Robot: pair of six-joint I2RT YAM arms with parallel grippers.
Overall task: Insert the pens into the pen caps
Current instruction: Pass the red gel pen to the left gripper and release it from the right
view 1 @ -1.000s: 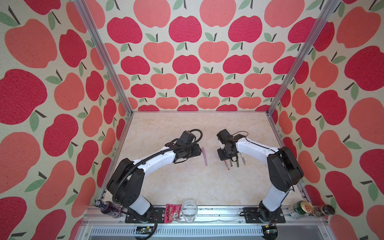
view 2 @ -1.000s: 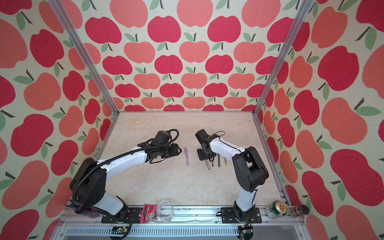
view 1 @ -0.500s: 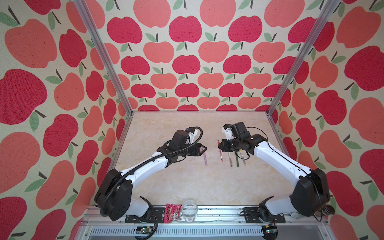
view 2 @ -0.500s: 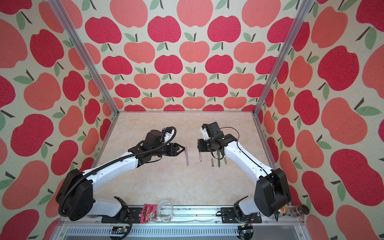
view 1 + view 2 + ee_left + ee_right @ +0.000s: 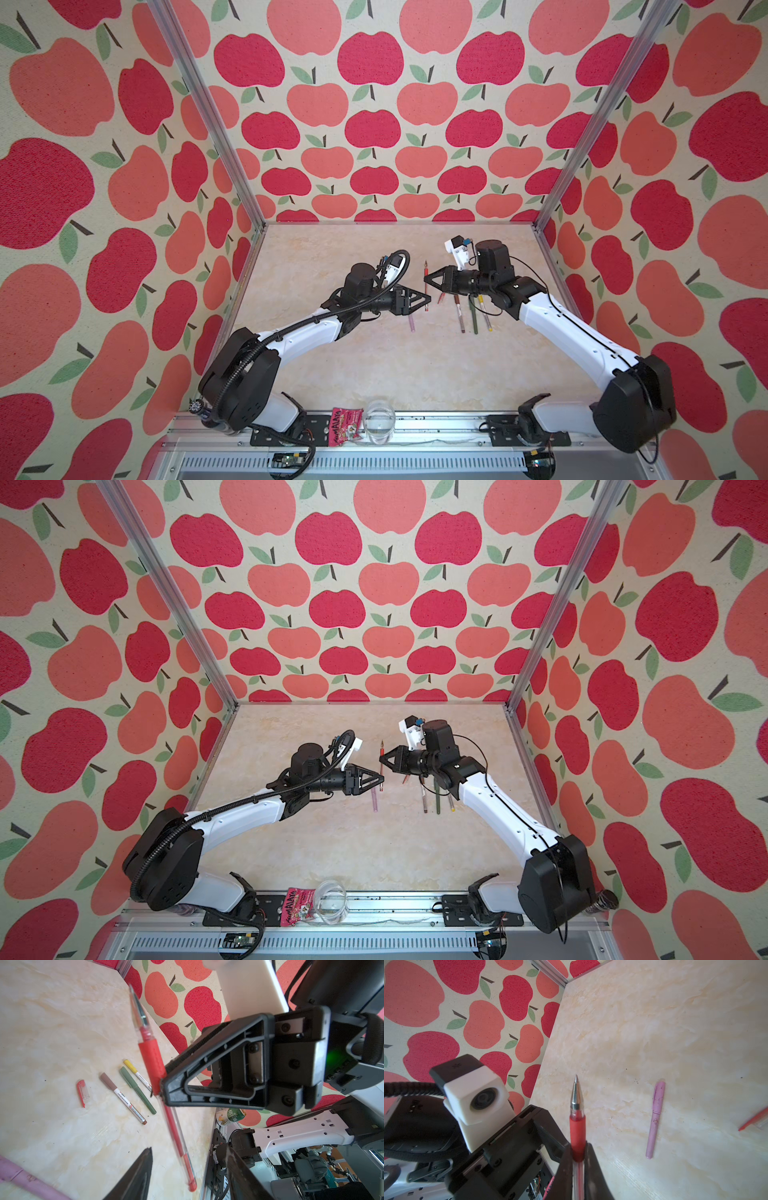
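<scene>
Marbled tabletop (image 5: pixel 374 365) is lying below. Right gripper (image 5: pixel 425 282) is clamping the uncapped red pen (image 5: pixel 577 1132) — left gripper (image 5: pixel 428 299) is hovering opposite, jaws parted, empty.

Red pen (image 5: pixel 577 1126) higher in right gripper (image 5: pixel 578 1155)

My marbled desk (image 5: pixel 353 374) carried a lilac-pink pen (image 5: pixel 411 324) apart from a row: red cap (image 5: pixel 83 1092), brown-capped pen (image 5: pixel 122 1095), green pen (image 5: pixel 137 1088), yellow-capped pen (image 5: pixel 137 1075), lying side by side.
</scene>
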